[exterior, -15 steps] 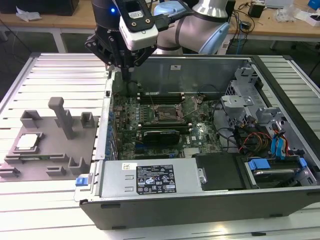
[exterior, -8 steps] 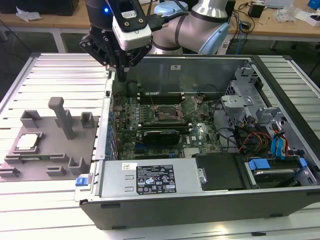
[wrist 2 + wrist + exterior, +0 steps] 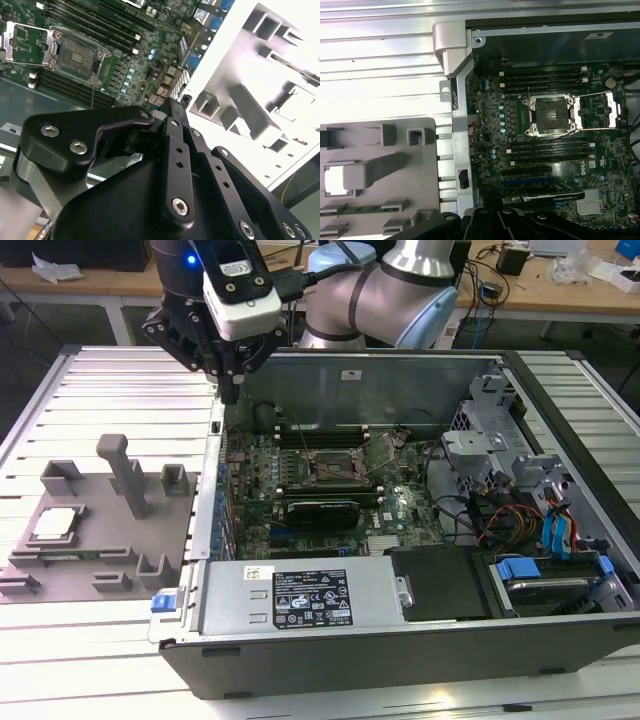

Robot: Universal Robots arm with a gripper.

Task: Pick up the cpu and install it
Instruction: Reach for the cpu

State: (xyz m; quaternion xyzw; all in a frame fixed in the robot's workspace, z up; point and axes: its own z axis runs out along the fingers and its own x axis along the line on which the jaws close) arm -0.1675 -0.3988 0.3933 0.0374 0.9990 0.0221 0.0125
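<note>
In the exterior view my black two-finger gripper (image 3: 232,390) hangs above the open grey computer case (image 3: 400,370), fingers pressed together on nothing. The small silvery square cpu (image 3: 55,524) lies in the grey plastic fixture (image 3: 120,560), well apart on that view's left. In the first wrist view a tall grey post (image 3: 375,167) rises near the chip, and I judge a low approach could clip it. In the second wrist view the metal-framed socket (image 3: 75,55) lies open. A tilted drop there could damage it.

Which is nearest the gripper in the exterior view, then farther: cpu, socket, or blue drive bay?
1. socket, inside the case, nearest the gripper.
2. cpu, on the grey fixture, exterior view's left.
3. blue drive bay, exterior view's right.
</note>
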